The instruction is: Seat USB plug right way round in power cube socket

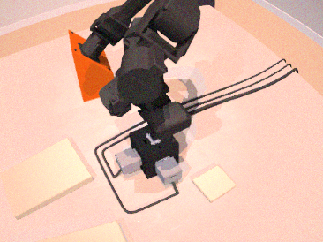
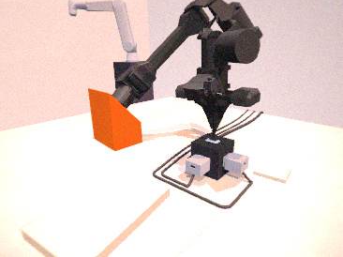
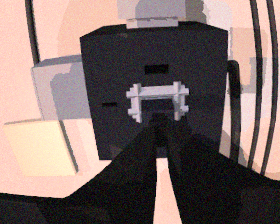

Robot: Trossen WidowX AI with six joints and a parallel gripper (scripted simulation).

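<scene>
The black power cube (image 1: 152, 160) (image 2: 218, 160) (image 3: 115, 55) stands upright on the table. A light grey socket frame (image 3: 157, 91) is on its top face. My gripper (image 2: 214, 131) (image 3: 160, 136) points straight down at the cube's top, with its fingertips at the near edge of the frame. It is shut on the USB plug, which is small, dark and mostly hidden between the fingertips. How deep the plug sits and which way round it is cannot be made out. Grey adapter blocks (image 1: 128, 161) (image 1: 169, 171) (image 2: 197, 165) (image 2: 235, 163) stick out of the cube's sides.
Black cables loop around the cube and run off to the back right. A small cream slab (image 1: 214, 184) (image 2: 273, 174) (image 3: 40, 147) lies beside the cube. A large cream slab (image 1: 48, 177) lies on the other side. An orange wedge block (image 1: 86, 81) (image 2: 104, 122) stands behind, near the arm's base.
</scene>
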